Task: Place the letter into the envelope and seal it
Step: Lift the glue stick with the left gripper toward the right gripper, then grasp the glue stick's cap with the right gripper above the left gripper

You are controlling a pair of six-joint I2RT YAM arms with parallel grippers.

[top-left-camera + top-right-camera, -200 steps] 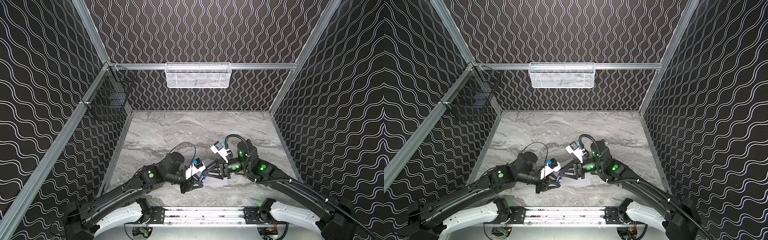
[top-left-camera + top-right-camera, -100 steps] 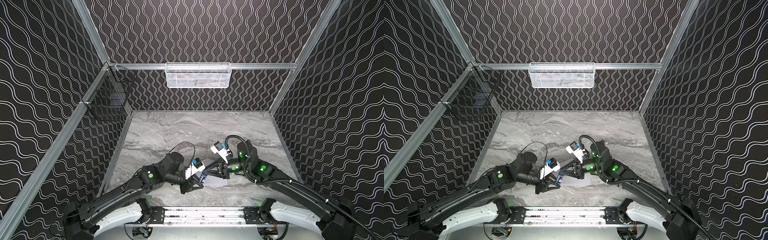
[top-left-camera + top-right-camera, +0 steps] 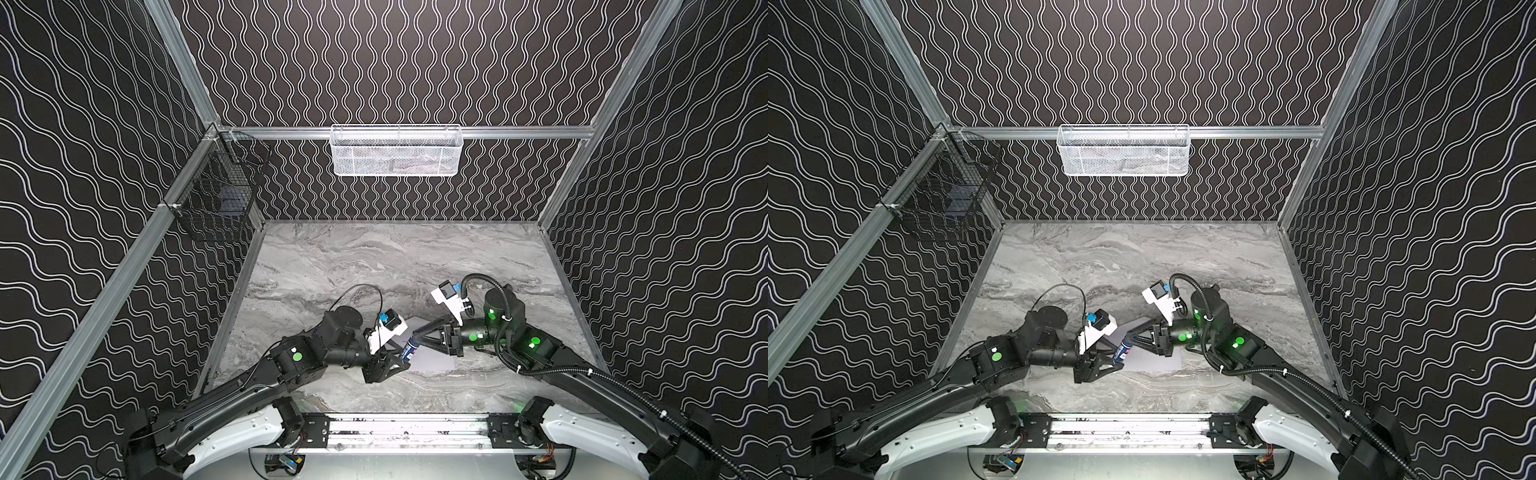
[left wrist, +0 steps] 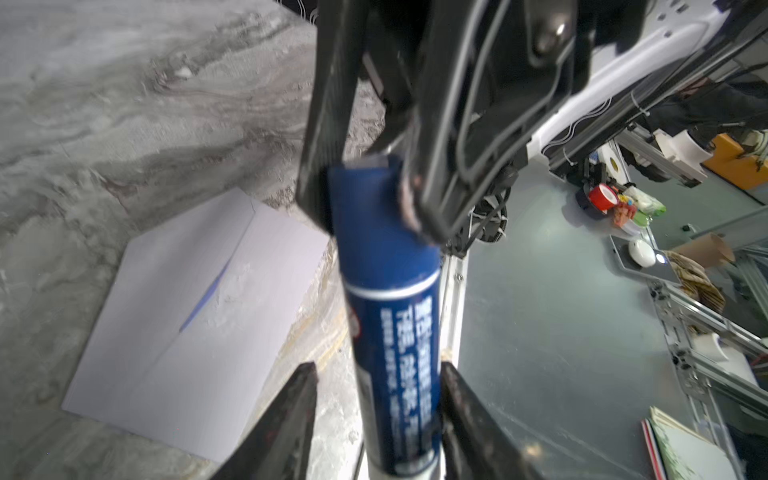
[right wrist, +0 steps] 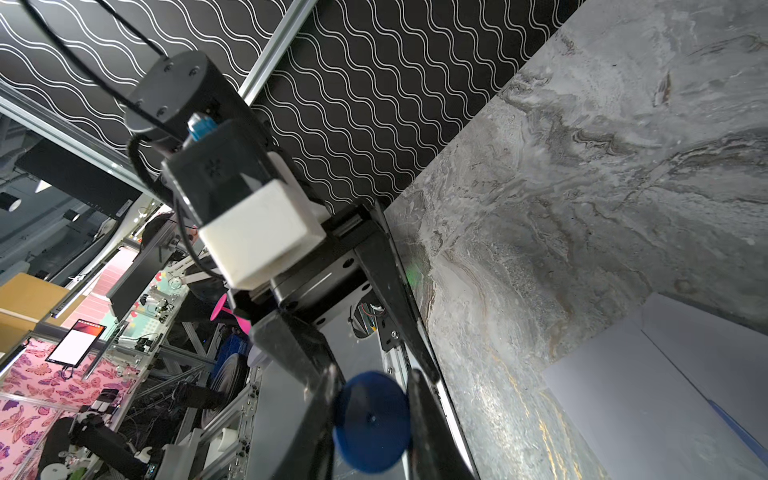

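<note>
Two robot arms meet low over a grey marble table [image 3: 374,266], close to its near edge, midway through sealing a letter. The envelope [image 4: 166,332] lies flat on the table beneath them, pale lavender, its flap open, laid out flat away from the body. Of the letter [image 4: 205,297] only a thin blue strip shows at the envelope's mouth (most likely its printed border), so it appears to be inside already.

Held in the air over the envelope's left end is a blue glue stick [image 4: 390,291], tilted, with one gripper at each end. The right gripper [image 5: 372,386] is clamped on the capped top of the tube, a finger pressed to each side. The left gripper [image 4: 376,368] stands around the lower body with its fingers apart: one touches the tube, the other has a clear gap beside it, so the hold there looks loosened.

By this picture, insertion is done and the sealing step is in hand. Whether the stick is changing hands or its cap is being worked cannot be told. A pale smear on the envelope near its mouth may be glue. The next move calls for one firm hold on the tube, gluing the flap, clearing the stick from above the paper, then folding the flap over and pressing it flat without sliding the envelope.
</note>
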